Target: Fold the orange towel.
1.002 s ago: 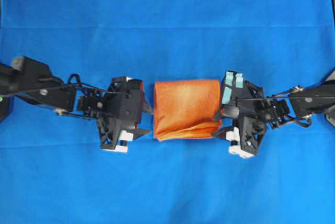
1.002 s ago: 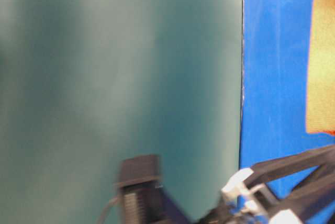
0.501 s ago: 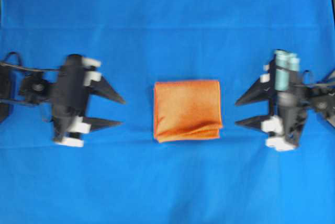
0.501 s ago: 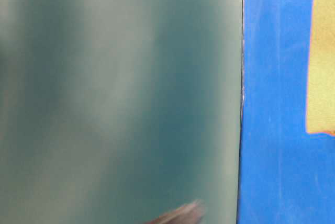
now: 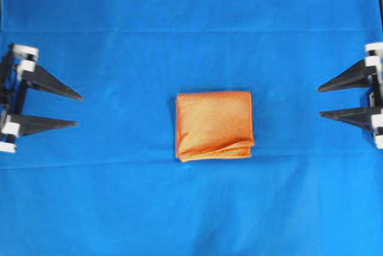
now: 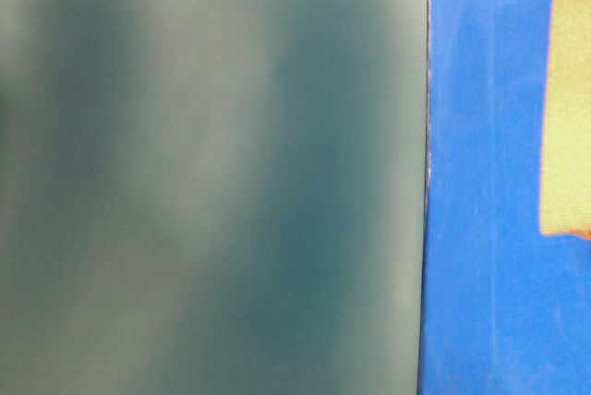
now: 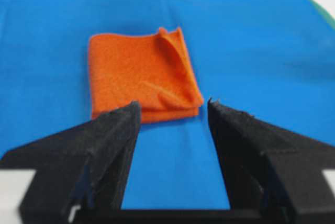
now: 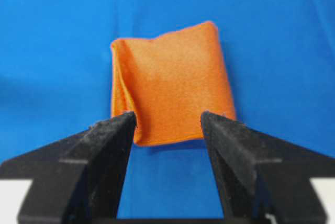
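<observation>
The orange towel (image 5: 213,126) lies folded into a small thick square in the middle of the blue cloth, its layered edges showing along the near side. It also shows in the left wrist view as the towel (image 7: 140,75), in the right wrist view as the towel (image 8: 170,82), and at the right edge of the table-level view as the towel (image 6: 568,109). My left gripper (image 5: 78,110) stands open at the far left edge, well apart from the towel, nothing between its fingers. My right gripper (image 5: 319,101) stands open at the far right edge, also empty.
A blue cloth (image 5: 191,23) covers the whole table. A blurred grey-green surface (image 6: 212,173) fills the left of the table-level view. Apart from the towel and the two grippers, only blue cloth shows on the table.
Both arms have drawn back from beside the towel to the left and right edges of the overhead view. The folded towel has stayed where it lay.
</observation>
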### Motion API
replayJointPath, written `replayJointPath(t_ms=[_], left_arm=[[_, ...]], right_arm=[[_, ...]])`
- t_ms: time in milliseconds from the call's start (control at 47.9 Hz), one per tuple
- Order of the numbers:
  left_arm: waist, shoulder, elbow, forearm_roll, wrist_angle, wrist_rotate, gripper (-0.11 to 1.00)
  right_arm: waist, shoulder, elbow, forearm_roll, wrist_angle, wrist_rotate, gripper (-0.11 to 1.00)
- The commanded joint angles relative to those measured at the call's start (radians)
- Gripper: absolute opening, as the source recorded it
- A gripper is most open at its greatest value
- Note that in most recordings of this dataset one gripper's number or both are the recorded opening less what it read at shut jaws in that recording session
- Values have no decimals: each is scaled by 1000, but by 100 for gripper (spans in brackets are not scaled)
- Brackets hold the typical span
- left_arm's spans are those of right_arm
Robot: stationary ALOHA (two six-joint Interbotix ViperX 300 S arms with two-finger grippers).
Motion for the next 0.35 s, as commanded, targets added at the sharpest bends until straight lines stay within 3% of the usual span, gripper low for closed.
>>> replayJointPath(t_ms=[0, 334], left_arm=[[11, -57, 26, 2, -11, 0, 48], [51, -232, 178, 2, -18, -2, 48]], right_arm=[[-14, -35, 32, -8, -29, 2, 58], [-118, -54, 176, 0, -219, 5, 58]])
